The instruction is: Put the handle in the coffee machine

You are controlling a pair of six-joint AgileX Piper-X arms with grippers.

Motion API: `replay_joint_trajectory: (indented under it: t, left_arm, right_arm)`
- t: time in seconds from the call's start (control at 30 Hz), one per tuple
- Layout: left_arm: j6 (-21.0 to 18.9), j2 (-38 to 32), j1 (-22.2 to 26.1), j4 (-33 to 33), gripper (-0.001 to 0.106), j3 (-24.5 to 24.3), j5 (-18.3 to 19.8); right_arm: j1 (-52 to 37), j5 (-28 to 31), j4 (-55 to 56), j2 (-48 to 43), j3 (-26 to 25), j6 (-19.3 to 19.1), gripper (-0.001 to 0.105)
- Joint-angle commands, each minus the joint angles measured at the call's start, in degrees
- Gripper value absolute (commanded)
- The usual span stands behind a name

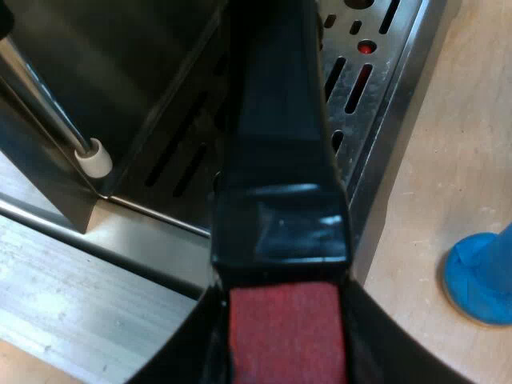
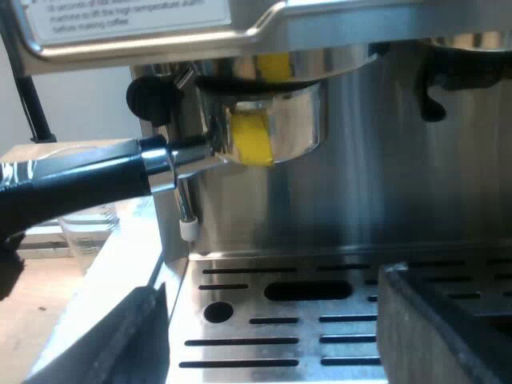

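Your left hand (image 1: 284,340) clamps the holder (image 2: 276,128) by its handle at the espresso machine's (image 2: 384,184) head. Your right hand (image 2: 280,336) gapes above the drip tray (image 2: 240,324).

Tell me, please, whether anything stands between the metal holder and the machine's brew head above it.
Nothing visible does. The metal holder is right up at the brew head, touching or nearly so; the steam wand hangs beside it, not between.
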Motion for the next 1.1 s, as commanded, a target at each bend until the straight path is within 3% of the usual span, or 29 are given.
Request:
replay_joint_trajectory:
  t: [0.03,0.37,0.57,0.87,1.1]
  left_arm:
    - [-0.3,1.4,-0.4,-1.5,0.0,-1.4,4.4]
    - [-0.3,5.1,-1.1,-0.9,0.0,-3.9,5.4]
    - [-0.3,5.3,-1.1,-1.4,0.0,-3.9,5.4]
    - [-0.4,5.3,-3.1,-2.1,0.0,-4.0,5.4]
    - [-2.4,5.3,-3.3,-3.3,0.0,-4.0,5.3]
  right_arm:
    - [-0.8,0.5,-1.2,0.3,-0.2,-2.6,0.058]
    - [-2.8,-0.1,-1.6,0.4,-0.2,-3.0,0.058]
    - [-4.6,-4.5,-1.7,0.4,-0.2,-3.2,0.058]
    - [-4.8,-4.9,-6.9,0.4,-0.2,-10.0,0.058]
    - [-4.8,-4.9,-7.5,0.4,-0.2,-10.3,0.058]
